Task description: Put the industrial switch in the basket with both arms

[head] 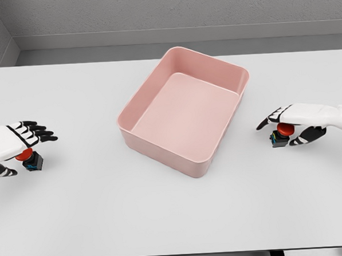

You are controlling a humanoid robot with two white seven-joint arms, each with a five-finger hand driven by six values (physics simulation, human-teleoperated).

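Reaching over two switches, one at each side of the table (176, 219).
Left hand (14, 142), fingers spread, covers the left industrial switch (30, 159) at 9 o'clock of the pink basket (160, 148); right hand (297, 118), fingers apart, straddles the right industrial switch (280, 135) at 3 o'clock. Judged small, light, rigid; pinch each dark base under its red cap.

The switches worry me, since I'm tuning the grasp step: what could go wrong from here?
The left hand covers most of the left switch, so finger placement is hard to verify and it may slip. The right switch sits under the right hand, small enough to tip. On the carry, either could clip the pink basket wall.
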